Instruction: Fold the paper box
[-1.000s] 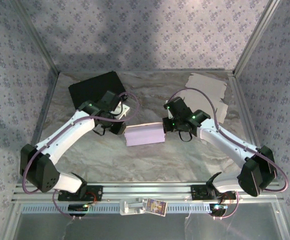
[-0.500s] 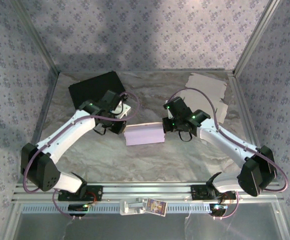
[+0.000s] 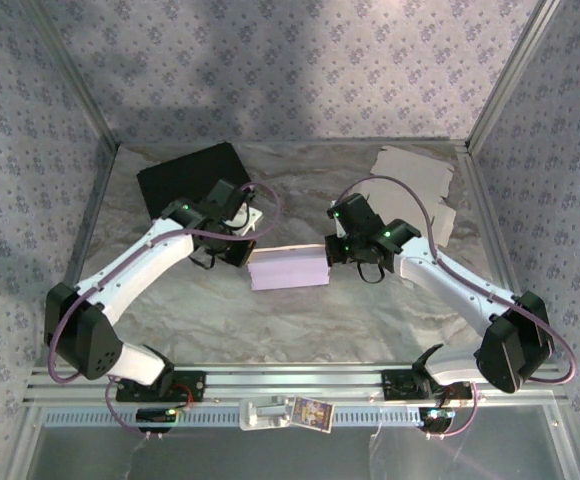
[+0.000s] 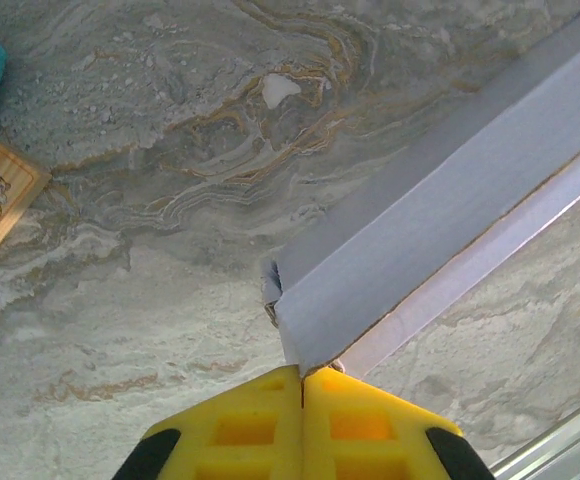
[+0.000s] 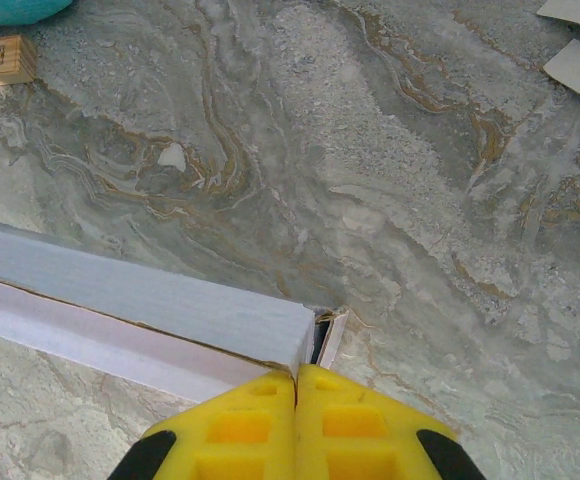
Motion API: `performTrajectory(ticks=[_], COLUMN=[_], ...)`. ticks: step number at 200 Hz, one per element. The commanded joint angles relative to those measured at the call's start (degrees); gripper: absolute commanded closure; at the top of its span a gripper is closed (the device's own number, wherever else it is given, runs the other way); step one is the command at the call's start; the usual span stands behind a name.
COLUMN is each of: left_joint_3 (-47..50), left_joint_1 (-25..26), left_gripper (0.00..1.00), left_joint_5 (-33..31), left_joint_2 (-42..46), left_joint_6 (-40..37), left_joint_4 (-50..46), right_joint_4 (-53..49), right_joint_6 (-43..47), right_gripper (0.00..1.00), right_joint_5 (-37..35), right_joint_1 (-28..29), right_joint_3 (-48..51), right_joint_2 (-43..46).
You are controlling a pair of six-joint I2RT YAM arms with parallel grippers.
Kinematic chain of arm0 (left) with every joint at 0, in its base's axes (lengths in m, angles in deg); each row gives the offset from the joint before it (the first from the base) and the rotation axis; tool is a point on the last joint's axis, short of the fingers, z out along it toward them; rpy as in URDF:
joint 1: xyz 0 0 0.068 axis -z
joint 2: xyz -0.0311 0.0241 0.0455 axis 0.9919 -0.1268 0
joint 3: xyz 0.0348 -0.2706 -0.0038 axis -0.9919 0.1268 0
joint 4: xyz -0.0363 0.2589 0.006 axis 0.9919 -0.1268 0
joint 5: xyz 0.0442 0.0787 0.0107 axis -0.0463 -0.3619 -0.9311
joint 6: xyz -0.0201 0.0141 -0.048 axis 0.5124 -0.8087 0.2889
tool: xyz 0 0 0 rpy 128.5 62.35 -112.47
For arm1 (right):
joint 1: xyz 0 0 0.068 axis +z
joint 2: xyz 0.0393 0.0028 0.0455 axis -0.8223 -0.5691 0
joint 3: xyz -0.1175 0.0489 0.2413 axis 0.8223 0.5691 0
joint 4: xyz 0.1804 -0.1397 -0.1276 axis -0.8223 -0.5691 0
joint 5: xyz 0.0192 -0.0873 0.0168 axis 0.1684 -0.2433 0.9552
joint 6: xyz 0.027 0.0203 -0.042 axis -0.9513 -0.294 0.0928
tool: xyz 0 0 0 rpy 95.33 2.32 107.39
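Left pincer (image 4: 302, 374) closed onto paper box (image 3: 288, 269) corner; right pincer (image 5: 296, 378) pinches opposite.

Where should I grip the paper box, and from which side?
A thin end edge of the paper box, coming in endwise. It lies lengthwise left to right, its body looks too broad for the jaws, and paper edges stick out at each end, where the left pincer and right pincer are pinched shut on it.
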Motion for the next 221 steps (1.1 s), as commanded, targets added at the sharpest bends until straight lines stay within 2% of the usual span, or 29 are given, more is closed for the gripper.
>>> performTrajectory(ticks=[1,97,221], left_joint_3=[-2.6,-6.5,-13.3], left_joint_1=[0.5,-0.1,-2.2], left_gripper=[1.00,1.00,1.00], left_joint_5=[1.1,5.8,11.1], left_joint_2=[-1.3,-4.5,-9.3], left_joint_6=[3.6,22.4,27.5], left_joint_4=[-1.5,-4.3,-10.1], right_joint_4=[-2.5,-2.2,-2.5], right_joint_6=[-0.4,-0.9,-0.6], right_gripper=[1.00,1.00,1.00], right_joint_5=[0.9,0.1,0.3], right_joint_1=[0.4,1.4,1.5], right_joint_3=[-1.0,-1.1,-1.8], right_joint_2=[-0.7,-1.1,-1.9])
